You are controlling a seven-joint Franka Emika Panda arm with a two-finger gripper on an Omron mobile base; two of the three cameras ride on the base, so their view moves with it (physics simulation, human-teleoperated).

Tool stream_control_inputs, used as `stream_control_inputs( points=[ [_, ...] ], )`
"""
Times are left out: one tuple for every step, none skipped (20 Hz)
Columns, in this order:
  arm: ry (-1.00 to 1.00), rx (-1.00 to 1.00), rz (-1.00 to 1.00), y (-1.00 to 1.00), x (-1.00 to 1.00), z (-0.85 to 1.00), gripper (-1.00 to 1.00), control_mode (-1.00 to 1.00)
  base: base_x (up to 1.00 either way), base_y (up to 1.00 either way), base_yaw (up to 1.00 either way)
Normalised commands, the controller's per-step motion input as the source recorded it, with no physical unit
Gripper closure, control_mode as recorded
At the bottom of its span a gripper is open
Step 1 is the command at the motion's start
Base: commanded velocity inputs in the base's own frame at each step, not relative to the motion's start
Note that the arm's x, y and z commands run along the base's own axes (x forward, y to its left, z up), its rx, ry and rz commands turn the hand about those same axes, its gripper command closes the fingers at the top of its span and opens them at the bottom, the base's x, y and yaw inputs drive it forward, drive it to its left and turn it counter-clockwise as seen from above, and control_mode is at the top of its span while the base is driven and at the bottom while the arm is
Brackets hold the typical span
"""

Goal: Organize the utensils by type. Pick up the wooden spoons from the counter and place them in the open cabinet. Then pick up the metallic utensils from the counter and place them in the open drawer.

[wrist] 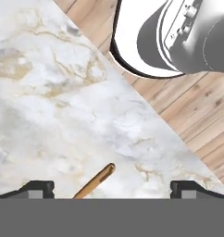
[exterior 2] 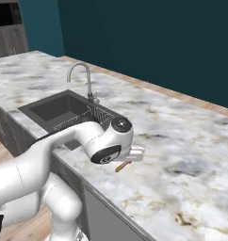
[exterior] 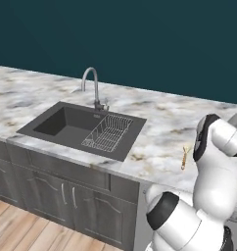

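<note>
In the hand view the gripper [wrist: 112, 192] stands wide apart with nothing between its tips, hovering over the table [wrist: 49, 102]. The shorter wooden spoon [wrist: 94, 181] lies at the bottom centre of that frame, just left of midway between the tips. Its orange-brown handle runs diagonally, the free end pointing upper right. In the left base view the spoon [exterior: 184, 158] lies near the table's front edge.

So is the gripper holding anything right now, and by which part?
Nothing is held. The gripper is open above the counter, and the orange-brown handle of the wooden spoon lies between the fingertips, untouched.
</note>
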Motion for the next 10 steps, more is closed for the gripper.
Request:
stream_control_inputs(
  points=[
    [0.00,-0.10,0.11,0.00,0.00,0.00,-1.00,-1.00,0.00,0.00,0.00],
    [-0.01,-0.15,0.19,0.00,0.00,0.00,-1.00,-1.00,0.00,0.00,0.00],
    [0.00,-0.19,0.28,0.00,0.01,0.00,-1.00,-1.00,0.00,0.00,0.00],
    [-0.01,-0.19,0.34,0.00,0.04,0.00,-1.00,-1.00,0.00,0.00,0.00],
    [0.00,-0.21,0.40,0.00,0.06,0.00,-1.00,-1.00,0.00,0.00,0.00],
    [0.00,-0.25,0.44,0.00,0.09,0.00,-1.00,-1.00,0.00,0.00,0.00],
    [0.00,-0.28,0.49,0.00,0.07,0.00,-1.00,-1.00,0.00,0.00,0.00],
    [0.00,-0.31,0.53,0.00,0.05,0.00,-1.00,-1.00,0.00,0.00,0.00],
    [0.00,-0.30,0.58,0.00,0.01,0.00,-1.00,-1.00,0.00,0.00,0.00],
    [0.03,-0.35,0.63,0.00,0.00,0.00,-1.00,-1.00,0.00,0.00,0.00]
  ],
)
